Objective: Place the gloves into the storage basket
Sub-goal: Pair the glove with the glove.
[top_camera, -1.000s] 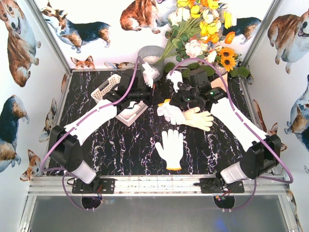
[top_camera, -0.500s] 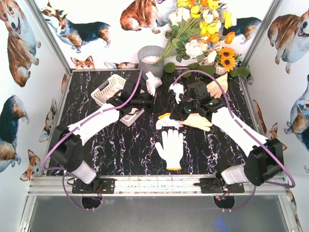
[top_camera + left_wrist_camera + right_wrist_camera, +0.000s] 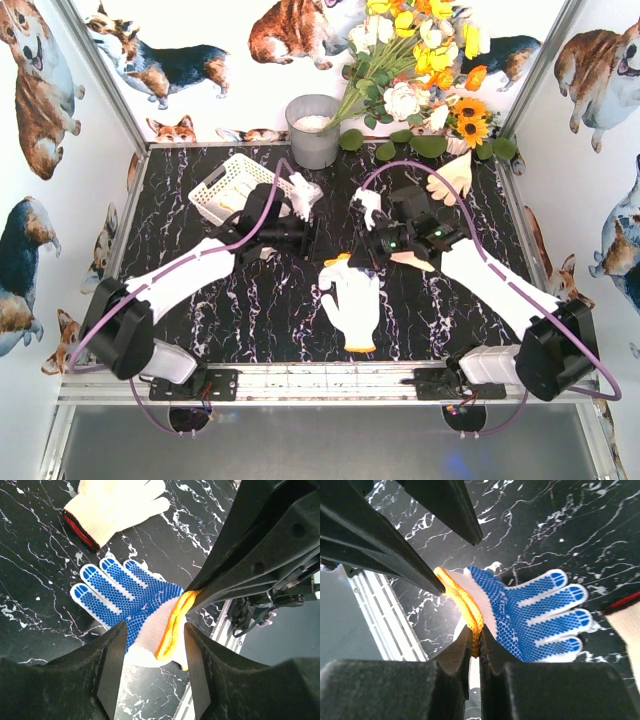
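Right pincer point(image 3: 476, 635) clamps tight on the yellow cuff point(image 3: 462, 600) of the blue-dotted knit glove point(image 3: 525, 610), left pincer point(image 3: 154, 627) stands open, gripping nothing.

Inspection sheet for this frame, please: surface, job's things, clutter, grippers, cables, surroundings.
Surface: black marbled table, nothing spilled seen.
Job's things: storage basket far left; blue-dotted glove held by its yellow cuff; white glove flat, centre front; cream glove far right.
Clutter: grey bucket, flowers at far edge.
Grippers: left gripper open beside that cuff; right gripper shut on it.
Cables: purple cables arch over both arms.
Surroundings: corgi-print walls.
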